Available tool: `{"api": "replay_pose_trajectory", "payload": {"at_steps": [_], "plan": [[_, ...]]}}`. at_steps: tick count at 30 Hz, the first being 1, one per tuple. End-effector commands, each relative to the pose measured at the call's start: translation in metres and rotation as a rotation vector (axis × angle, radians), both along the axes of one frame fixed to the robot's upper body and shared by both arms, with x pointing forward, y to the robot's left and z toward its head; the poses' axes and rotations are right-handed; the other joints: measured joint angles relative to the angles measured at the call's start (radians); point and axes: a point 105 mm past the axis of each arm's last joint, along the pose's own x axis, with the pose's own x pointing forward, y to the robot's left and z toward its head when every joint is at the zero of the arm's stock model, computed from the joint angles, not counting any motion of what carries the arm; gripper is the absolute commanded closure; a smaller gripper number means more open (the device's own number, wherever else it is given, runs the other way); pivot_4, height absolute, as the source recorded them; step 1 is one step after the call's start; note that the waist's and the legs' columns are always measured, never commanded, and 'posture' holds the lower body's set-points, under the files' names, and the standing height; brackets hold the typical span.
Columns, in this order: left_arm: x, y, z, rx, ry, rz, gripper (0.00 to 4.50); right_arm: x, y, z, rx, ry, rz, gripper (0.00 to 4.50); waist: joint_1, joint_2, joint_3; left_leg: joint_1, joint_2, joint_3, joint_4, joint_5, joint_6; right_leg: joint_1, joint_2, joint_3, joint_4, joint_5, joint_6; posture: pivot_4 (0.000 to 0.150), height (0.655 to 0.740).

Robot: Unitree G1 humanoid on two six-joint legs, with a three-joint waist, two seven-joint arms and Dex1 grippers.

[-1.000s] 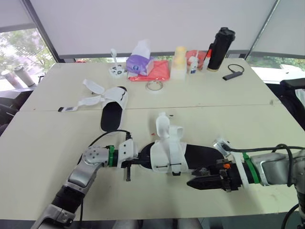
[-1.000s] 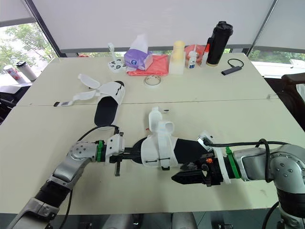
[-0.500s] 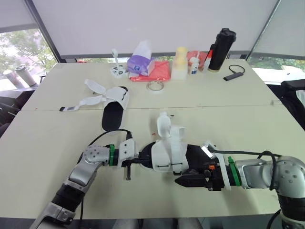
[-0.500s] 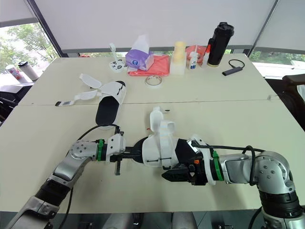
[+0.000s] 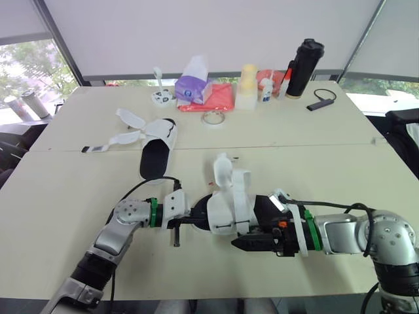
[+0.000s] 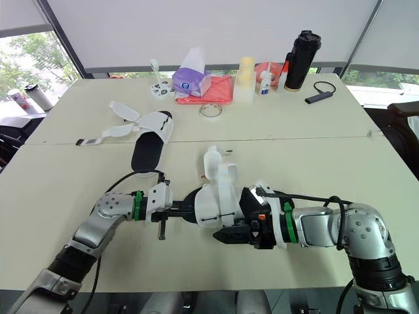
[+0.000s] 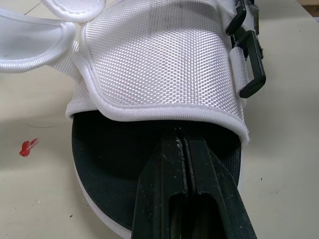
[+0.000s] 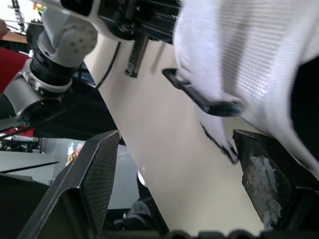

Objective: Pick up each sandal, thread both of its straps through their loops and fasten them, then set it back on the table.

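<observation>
The sandal [image 5: 230, 204] lies mid-desk [image 5: 327, 163], straps up, my left claw shut, empty, over its black sole. My right claw [image 5: 241, 243] has slid in from well off to the right and now sits just beside the sandal's near edge, fingers [image 8: 97, 174] spread wide, empty, by the black loop [image 8: 199, 97]. The other sandal [image 5: 156, 140] hasn't budged.

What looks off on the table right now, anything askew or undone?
Nothing spilled or broken. The near sandal has its strap ends sticking up loose, unfastened, and the far sandal lies with its straps spread flat on the table. A small red speck sits beside the near sandal's sole.
</observation>
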Motion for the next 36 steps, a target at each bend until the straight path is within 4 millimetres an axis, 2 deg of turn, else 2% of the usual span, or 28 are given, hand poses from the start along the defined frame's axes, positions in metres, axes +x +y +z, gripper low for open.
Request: {"api": "replay_pose_trajectory", "payload": {"at_steps": [1,2,3,9,13,23,28,36], "plan": [[-0.004,0.0,-0.009,0.023,0.034,0.0,4.5,0.006,0.006,0.012,0.051,-0.043,-0.01,0.65,0.0,0.0,0.0,0.0,0.0,0.0,0.0,0.0,0.0,0.0,0.0,0.0,0.0,0.0,-0.001,0.15,0.74],[-0.005,0.0,-0.009,0.023,0.034,0.001,4.5,0.005,0.007,0.012,0.053,-0.043,-0.008,1.15,0.0,0.0,0.0,0.0,0.0,0.0,0.0,0.0,0.0,0.0,0.0,0.0,0.0,0.0,-0.001,0.15,0.74],[-0.005,0.0,-0.009,0.023,0.035,0.001,4.5,0.005,0.008,0.012,0.055,-0.042,-0.007,1.39,0.0,0.0,0.0,0.0,0.0,0.0,0.0,0.0,0.0,0.0,0.0,0.0,0.0,0.0,-0.001,0.15,0.74],[-0.005,0.0,-0.009,0.023,0.035,0.003,4.5,0.003,0.011,0.012,0.059,-0.039,-0.004,4.39,0.001,0.0,0.0,0.0,0.0,0.0,-0.001,0.0,0.0,0.0,0.0,0.0,-0.002,0.0,0.0,0.15,0.74],[-0.005,0.0,-0.009,0.024,0.035,0.004,4.5,0.001,0.01,0.013,0.057,-0.033,0.005,4.46,0.001,0.0,0.0,-0.001,0.0,0.0,-0.002,0.0,0.0,0.0,0.0,0.0,-0.003,0.0,0.0,0.15,0.74],[-0.002,-0.003,-0.009,0.015,0.029,0.001,4.5,-0.036,-0.011,0.029,0.045,0.138,0.15,4.46,0.002,0.0,0.0,-0.002,0.0,0.001,-0.001,0.0,0.001,0.0,-0.002,0.0,-0.005,0.0,-0.001,0.15,0.74],[-0.003,-0.003,-0.009,0.012,0.028,0.001,4.5,-0.047,-0.013,0.037,0.093,0.183,0.207,4.46,0.003,0.0,0.0,-0.002,0.0,0.001,-0.001,0.0,0.001,0.0,-0.002,-0.001,-0.005,-0.001,-0.001,0.15,0.74],[-0.003,-0.003,-0.009,0.011,0.028,0.001,4.5,-0.067,-0.012,0.037,0.13,0.243,0.261,4.46,0.003,0.0,0.0,-0.003,0.0,0.001,-0.001,0.0,0.0,0.0,-0.003,-0.001,-0.005,-0.001,-0.001,0.15,0.74]]}}
